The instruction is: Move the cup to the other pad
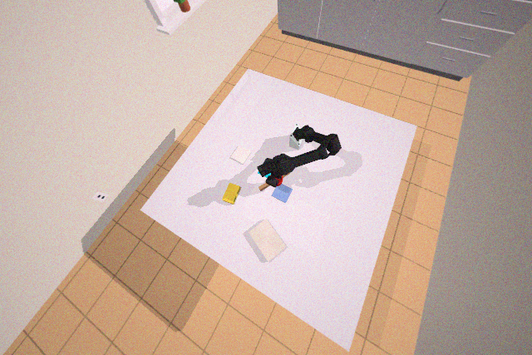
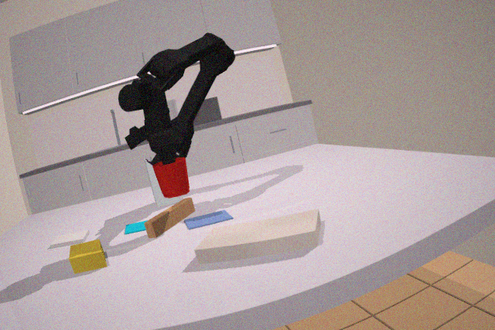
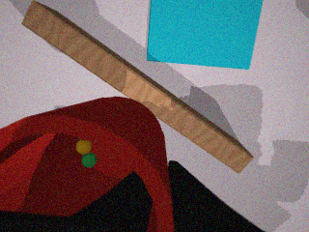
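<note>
red cup [image 2: 172, 178] holding one yellow marble [image 3: 83, 146] and one green marble [image 3: 89, 160]; beside the cup, a wood-grain tan block [image 2: 169, 216], cyan pad [image 3: 203, 31], blue pad [image 2: 208, 219], yellow box [image 2: 87, 256].

A yellow block [image 2: 87, 255] is seen near a flat white tile [image 2: 69, 237]. A long beige box [image 2: 260, 236] is laid nearer the table's edge. A wooden bar [image 2: 169, 216] is laid aslant.

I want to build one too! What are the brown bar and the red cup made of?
The long brown bar looks like unpolished wood: streaky grain lines. The red tapered cup, gripped by the black pincer, seems plastic, smooth and evenly coloured, though that is less certain.
</note>
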### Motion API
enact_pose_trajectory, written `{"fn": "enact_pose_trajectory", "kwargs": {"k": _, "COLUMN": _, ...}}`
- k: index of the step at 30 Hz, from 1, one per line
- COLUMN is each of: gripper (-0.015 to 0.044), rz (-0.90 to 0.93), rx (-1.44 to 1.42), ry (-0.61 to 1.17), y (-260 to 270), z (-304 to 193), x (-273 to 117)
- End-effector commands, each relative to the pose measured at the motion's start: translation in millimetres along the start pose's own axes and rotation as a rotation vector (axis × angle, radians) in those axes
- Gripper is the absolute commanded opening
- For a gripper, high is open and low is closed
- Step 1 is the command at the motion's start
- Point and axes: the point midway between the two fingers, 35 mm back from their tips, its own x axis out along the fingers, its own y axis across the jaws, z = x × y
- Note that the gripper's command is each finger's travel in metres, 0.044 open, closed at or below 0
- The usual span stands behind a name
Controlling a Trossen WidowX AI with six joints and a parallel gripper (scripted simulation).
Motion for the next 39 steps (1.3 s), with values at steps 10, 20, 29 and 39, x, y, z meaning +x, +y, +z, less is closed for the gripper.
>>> {"fn": "enact_pose_trajectory", "kwargs": {"k": 10, "gripper": 0.0, "rz": -0.007, "rx": 0.0, "ry": -0.002, "y": -21, "z": 35, "x": -1}}
{"fn": "enact_pose_trajectory", "kwargs": {"k": 20, "gripper": 0.0, "rz": -0.007, "rx": 0.0, "ry": -0.003, "y": -36, "z": 61, "x": -2}}
{"fn": "enact_pose_trajectory", "kwargs": {"k": 29, "gripper": 0.0, "rz": -0.007, "rx": 0.0, "ry": -0.005, "y": -50, "z": 84, "x": -1}}
{"fn": "enact_pose_trajectory", "kwargs": {"k": 39, "gripper": 0.0, "rz": -0.007, "rx": 0.0, "ry": -0.005, "y": -61, "z": 99, "x": 1}}
